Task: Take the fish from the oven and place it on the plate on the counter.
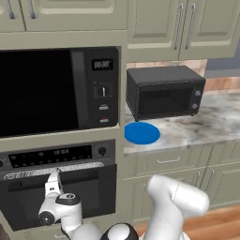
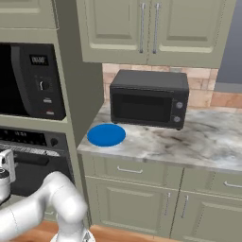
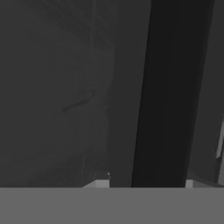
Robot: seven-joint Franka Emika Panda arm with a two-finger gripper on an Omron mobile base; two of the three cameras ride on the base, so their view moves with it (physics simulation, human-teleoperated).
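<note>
The oven (image 1: 70, 197) (image 2: 33, 168) is low on the left with its glass door slightly open. My gripper (image 1: 54, 175) (image 2: 6, 156) is up against the door's black handle (image 1: 82, 167). In the hand view the handle (image 3: 162, 109) is a dark bar running between my fingertips (image 3: 103, 183), with a small gap on one side, so the gripper (image 3: 146, 184) is open. A faint slim sliver (image 3: 78, 104) shows behind the dark glass; I cannot tell whether it is the fish. The blue plate (image 1: 142, 133) (image 2: 106, 134) lies bare on the counter (image 1: 211, 124) (image 2: 198, 144), beside the oven column.
A small black toaster oven (image 1: 164, 91) (image 2: 149, 99) stands on the counter just behind the plate. A large black microwave (image 1: 47, 89) (image 2: 33, 80) is built in above the oven. Pale green drawers and cabinets run under the counter, and wall cabinets hang above.
</note>
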